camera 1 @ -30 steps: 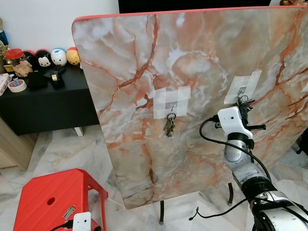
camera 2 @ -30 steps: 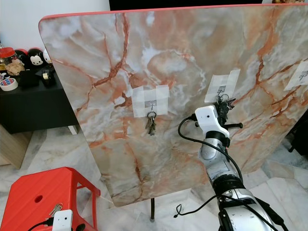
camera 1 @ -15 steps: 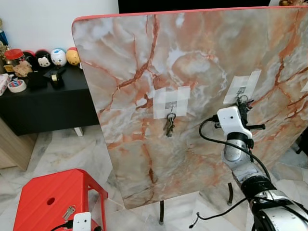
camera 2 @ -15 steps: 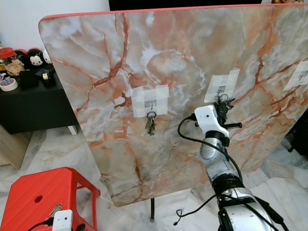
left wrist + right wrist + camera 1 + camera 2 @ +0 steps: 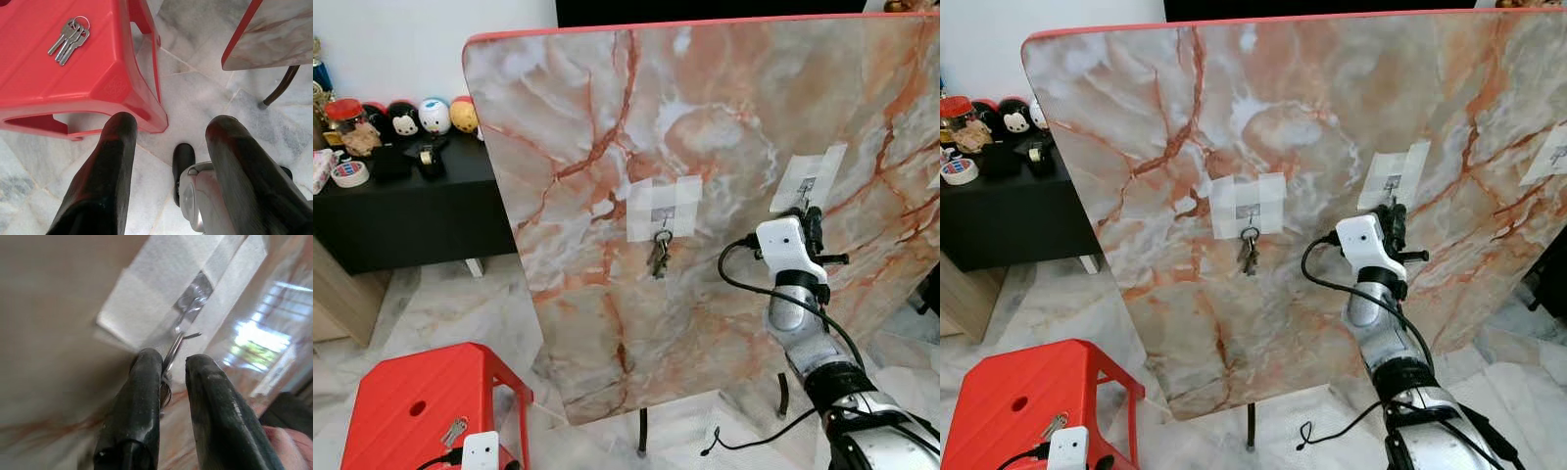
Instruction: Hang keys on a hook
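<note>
From the head I saw my right gripper [image 5: 813, 217] raised just under the taped hook [image 5: 807, 183]. Its wrist view showed fingers [image 5: 142, 396] nearly closed, pinching a key ring [image 5: 172, 352]. My left wrist showed open fingers [image 5: 110, 161] above more keys [image 5: 69, 35] on the stool [image 5: 98, 73].

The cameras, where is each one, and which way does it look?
Left eye and right eye views: on the head, facing the marble board; the right arm reaches toward the taped hook. Both share the hung keys.
Left wrist view: low, looking down past open left fingers at the red stool and loose keys.
Right wrist view: looks along right fingers at that hook, gripping a key ring.
</note>
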`<state>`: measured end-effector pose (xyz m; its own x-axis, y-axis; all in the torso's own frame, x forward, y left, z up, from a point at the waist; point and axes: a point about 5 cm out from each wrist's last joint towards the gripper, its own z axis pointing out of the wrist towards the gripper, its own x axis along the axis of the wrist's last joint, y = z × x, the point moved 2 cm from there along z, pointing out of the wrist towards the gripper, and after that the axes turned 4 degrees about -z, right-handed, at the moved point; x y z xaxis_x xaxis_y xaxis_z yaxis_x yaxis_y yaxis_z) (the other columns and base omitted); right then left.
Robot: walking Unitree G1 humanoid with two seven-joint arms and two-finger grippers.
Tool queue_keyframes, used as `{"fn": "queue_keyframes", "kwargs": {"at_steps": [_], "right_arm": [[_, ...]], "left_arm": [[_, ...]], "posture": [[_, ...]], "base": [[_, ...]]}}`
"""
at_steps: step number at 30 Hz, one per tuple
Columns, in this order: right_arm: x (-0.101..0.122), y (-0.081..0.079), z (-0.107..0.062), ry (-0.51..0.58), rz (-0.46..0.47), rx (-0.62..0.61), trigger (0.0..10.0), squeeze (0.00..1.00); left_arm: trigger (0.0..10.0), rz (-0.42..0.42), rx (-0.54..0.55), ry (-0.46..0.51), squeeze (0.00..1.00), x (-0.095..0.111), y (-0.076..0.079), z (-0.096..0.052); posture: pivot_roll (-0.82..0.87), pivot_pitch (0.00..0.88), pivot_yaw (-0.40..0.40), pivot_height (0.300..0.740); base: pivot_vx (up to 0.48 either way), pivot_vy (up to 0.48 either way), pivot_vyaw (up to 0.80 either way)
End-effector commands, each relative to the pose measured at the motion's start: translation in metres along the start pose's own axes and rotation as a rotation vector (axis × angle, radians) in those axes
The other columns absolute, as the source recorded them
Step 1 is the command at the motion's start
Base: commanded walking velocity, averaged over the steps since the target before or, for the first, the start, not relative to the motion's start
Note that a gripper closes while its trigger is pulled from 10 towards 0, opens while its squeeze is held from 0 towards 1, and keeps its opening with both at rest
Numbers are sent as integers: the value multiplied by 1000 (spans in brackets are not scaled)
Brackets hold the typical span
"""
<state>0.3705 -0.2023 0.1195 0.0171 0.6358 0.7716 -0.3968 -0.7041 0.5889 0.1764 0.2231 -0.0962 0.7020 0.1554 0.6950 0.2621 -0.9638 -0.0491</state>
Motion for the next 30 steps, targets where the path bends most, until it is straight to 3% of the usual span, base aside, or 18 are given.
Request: {"fn": "queue_keyframes", "kwargs": {"at_steps": [1, 10, 12, 13, 14, 17, 18, 19, 22, 24, 25, 27, 30], "right_arm": [[6, -4, -3, 29, 96, 39, 10000, 0], [-12, -13, -30, -4, 161, 94, 10000, 0], [-30, -25, -43, -114, 245, 178, 10000, 0], [-30, -25, -43, -114, 245, 178, 10000, 0], [-48, -38, -55, -244, 296, 241, 10000, 0], [-75, -53, -78, -463, 387, 298, 10000, 0], [-97, -65, -102, -652, 445, 349, 10000, 0], [-105, -69, -112, -717, 456, 375, 10000, 0], [-114, -72, -127, -791, 462, 402, 10000, 0], [-129, -77, -154, -897, 447, 457, 10000, 0], [-129, -77, -154, -897, 447, 457, 10000, 0], [-141, -81, -183, -977, 437, 544, 10000, 0], [-145, -84, -198, -1006, 418, 606, 10000, 0]], "left_arm": [[10000, 12, -4, -24, 0, -6, 1, -1], [10000, 16, -7, -27, 0, -7, 1, -2], [10000, 17, -8, -28, 0, -7, 1, -2], [10000, 17, -8, -28, 0, -7, 1, -2], [10000, 18, -8, -29, 0, -7, 1, -2], [10000, 20, -10, -31, 0, -7, 2, -2], [10000, 21, -11, -32, 0, -7, 2, -2], [10000, 21, -11, -33, 0, -7, 2, -2], [10000, 21, -11, -34, 0, -7, 1, -1], [10000, 23, -9, -38, 0, -7, 0, -1], [10000, 23, -9, -38, 0, -7, 0, -1], [10000, 31, -8, -50, 0, -8, -1, -1], [10000, 29, -7, -51, 0, -7, -2, -1]], "posture": [[51, 0, -29, 740], [49, 0, -30, 740], [46, 0, -31, 740], [46, 0, -31, 740], [41, 0, -33, 740], [47, 0, -34, 740], [47, 0, -34, 740], [51, 0, -33, 740], [52, 0, -33, 740], [45, 0, -28, 740], [45, 0, -28, 740], [48, 0, -27, 740], [51, 0, -25, 740]], "base": [[0, 0, 0], [0, 0, 0], [0, 0, 0], [0, 0, 0], [0, 0, 0], [0, 0, 0], [0, 0, 0], [0, 0, 0], [0, 0, 0], [0, 0, 0], [0, 0, 0], [0, 0, 0], [0, 0, 0]]}}
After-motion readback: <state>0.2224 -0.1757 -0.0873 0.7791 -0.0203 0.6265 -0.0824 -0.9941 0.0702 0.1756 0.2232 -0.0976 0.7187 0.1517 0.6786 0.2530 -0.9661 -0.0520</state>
